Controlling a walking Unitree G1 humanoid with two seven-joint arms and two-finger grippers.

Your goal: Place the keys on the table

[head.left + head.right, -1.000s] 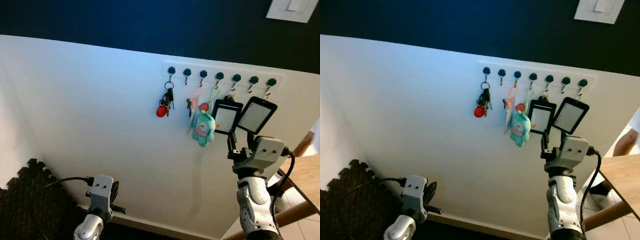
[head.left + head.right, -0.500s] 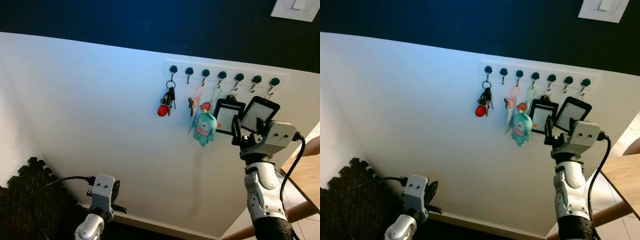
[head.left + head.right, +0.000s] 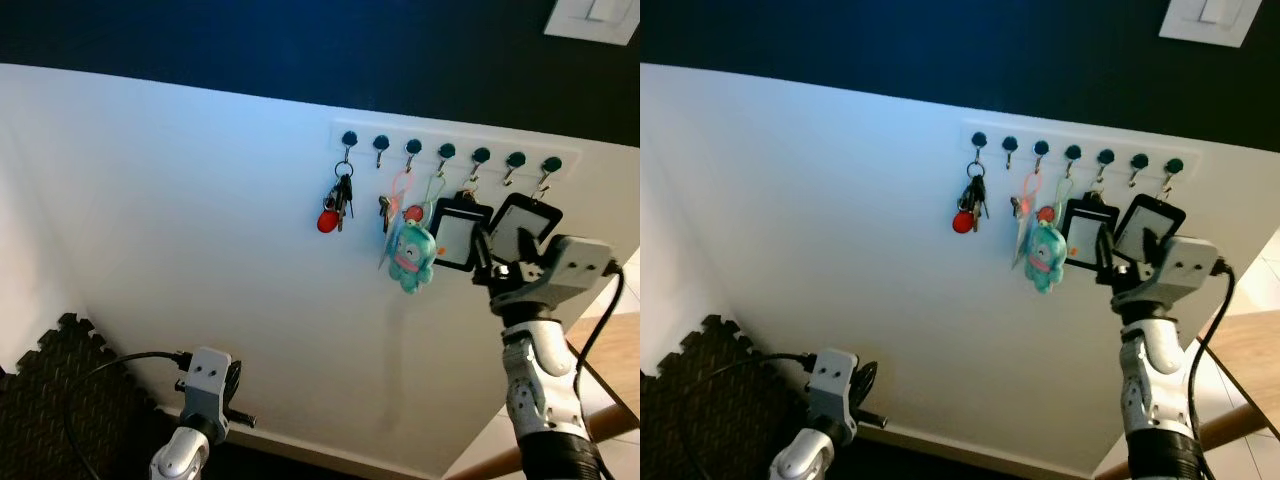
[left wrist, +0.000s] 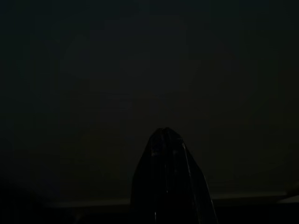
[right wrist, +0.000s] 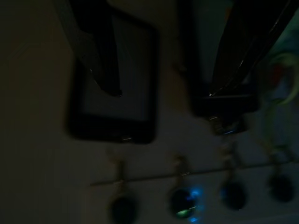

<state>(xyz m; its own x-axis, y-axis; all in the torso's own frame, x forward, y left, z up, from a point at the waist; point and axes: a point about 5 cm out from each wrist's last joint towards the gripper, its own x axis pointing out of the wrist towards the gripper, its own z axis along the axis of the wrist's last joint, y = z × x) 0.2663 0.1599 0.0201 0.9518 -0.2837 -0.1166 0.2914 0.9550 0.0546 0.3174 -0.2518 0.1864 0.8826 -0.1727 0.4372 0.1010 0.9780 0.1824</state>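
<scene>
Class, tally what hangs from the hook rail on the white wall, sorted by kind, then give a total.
Bunch of dark keys with a red round fob: 1
Teal plush toy keychain: 1
Key on a pink loop: 1
Black-framed card holders: 2
Total: 5

The keys [image 3: 336,203] hang with bare white wall [image 3: 180,200] to their left and below. To their right crowd a teal plush charm [image 3: 410,257] and two black card holders [image 3: 455,233], and the right gripper [image 3: 497,258] sits spread before the holders.
</scene>
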